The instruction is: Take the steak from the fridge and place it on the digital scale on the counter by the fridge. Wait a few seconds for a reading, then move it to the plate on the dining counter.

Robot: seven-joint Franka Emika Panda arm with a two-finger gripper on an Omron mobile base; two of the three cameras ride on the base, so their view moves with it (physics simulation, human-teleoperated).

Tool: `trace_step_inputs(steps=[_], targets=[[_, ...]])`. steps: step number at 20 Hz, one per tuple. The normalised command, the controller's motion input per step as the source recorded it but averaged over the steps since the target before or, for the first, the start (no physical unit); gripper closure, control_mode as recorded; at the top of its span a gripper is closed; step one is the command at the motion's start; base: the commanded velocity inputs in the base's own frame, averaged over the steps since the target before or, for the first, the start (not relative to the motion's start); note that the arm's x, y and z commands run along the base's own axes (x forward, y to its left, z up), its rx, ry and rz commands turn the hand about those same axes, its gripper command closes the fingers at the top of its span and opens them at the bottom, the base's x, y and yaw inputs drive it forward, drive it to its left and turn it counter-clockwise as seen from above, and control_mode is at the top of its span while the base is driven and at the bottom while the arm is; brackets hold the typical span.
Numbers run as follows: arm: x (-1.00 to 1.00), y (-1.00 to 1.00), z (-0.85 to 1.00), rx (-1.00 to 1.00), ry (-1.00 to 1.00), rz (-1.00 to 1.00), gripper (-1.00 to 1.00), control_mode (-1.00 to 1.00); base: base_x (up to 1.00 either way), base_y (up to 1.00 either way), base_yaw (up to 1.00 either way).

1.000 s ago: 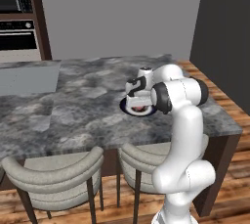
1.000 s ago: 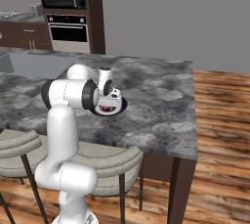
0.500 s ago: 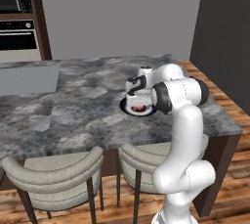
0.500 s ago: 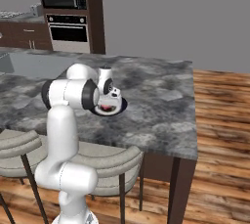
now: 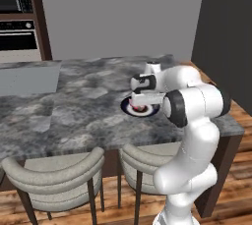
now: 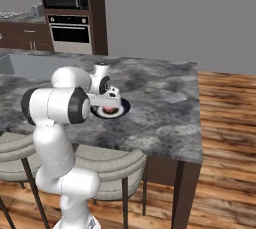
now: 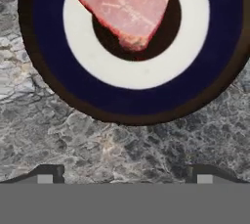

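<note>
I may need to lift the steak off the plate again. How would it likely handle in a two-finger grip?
The steak is a thin flat slab, so it would probably sag either side of a pinch. Raw meat is likely slippery. Lying flat in the plate, it shouldn't roll, though the plate might slide on the smooth stone counter.

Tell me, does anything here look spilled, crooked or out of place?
Nothing stands out. The pink-red raw steak lies on the round navy-rimmed plate with a white ring around a dark centre, within its rim as far as the hand view shows. The plate sits flat on the grey marbled dining counter, and the gripper is open.
</note>
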Motion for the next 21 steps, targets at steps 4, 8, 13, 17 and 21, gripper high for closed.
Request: trace_step_inputs(steps=[4, 8, 13, 17, 21], targets=[[-1.00, -0.08, 0.67, 0.00, -0.05, 0.00, -1.00, -1.00, 0.00, 0.00, 0.00], [-1.00, -0.05, 0.74, 0.00, -0.04, 0.01, -1.00, -1.00, 0.00, 0.00, 0.00], [-1.00, -0.02, 0.79, 0.00, -0.02, 0.01, -1.00, -1.00, 0.00, 0.00, 0.00], [-1.00, -0.04, 0.74, 0.00, -0.01, 0.02, -1.00, -1.00, 0.00, 0.00, 0.00], [-1.00, -0.05, 0.63, 0.00, 0.00, 0.03, -1.00, -1.00, 0.00, 0.00, 0.00]])
